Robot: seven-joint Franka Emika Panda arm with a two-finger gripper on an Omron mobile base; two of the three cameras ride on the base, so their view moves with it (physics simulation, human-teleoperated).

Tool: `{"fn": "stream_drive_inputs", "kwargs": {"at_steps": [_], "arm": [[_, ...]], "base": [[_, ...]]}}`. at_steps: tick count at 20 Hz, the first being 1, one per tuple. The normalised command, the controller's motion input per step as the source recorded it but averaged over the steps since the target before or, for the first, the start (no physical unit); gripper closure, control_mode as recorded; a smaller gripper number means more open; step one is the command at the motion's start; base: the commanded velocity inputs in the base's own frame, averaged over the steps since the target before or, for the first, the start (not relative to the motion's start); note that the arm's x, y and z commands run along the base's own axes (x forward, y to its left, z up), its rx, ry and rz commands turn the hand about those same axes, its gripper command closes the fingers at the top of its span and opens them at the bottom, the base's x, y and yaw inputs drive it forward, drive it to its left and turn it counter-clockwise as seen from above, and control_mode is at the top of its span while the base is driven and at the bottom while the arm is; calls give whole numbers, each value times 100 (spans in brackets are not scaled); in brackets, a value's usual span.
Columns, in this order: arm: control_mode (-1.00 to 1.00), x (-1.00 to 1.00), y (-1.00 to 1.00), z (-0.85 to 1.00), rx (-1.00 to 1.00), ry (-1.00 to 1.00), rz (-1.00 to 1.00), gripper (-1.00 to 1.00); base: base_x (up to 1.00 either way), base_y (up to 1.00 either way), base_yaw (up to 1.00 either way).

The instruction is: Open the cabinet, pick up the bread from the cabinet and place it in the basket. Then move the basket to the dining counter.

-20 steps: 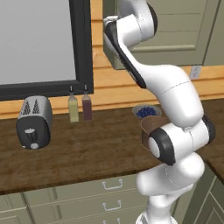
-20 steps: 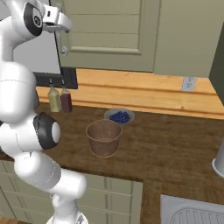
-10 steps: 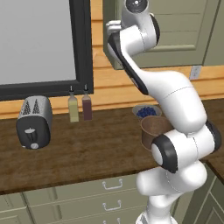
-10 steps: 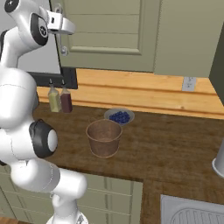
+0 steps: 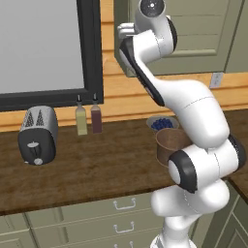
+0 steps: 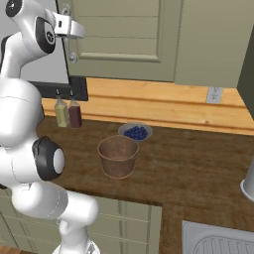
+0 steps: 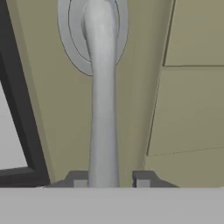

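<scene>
The gripper [image 7: 107, 179] is bracketing the silver bar handle [image 7: 103, 109] of the cabinet [image 6: 124, 34]; its 2 fingers [image 7: 78, 178] are narrowing around the bar, with a small gap showing on 1 side, so a firm clamp cannot be confirmed. This placement suits pulling the door open. The basket [image 6: 118, 156] is sitting on the table [image 6: 188, 168] well below the fingers.

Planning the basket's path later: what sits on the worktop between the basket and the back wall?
A shallow bowl of blue berries sits just behind the basket, between it and the wooden back wall, shown in the right base view.
</scene>
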Motion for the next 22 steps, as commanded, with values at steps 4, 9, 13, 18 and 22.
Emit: {"fn": "stream_drive_inputs", "kwargs": {"at_steps": [4,9,13,18,22], "arm": [[-100,6,2,0,0,0,0,100],[-100,-67,-17,0,0,0,0,100],[-100,-100,-57,0,0,-2,1,100],[-100,-100,-73,0,0,-2,4,100],[-100,-100,-89,0,2,0,7,100]], "base": [[0,0,0],[0,0,0],[0,0,0],[0,0,0],[0,0,0]]}}
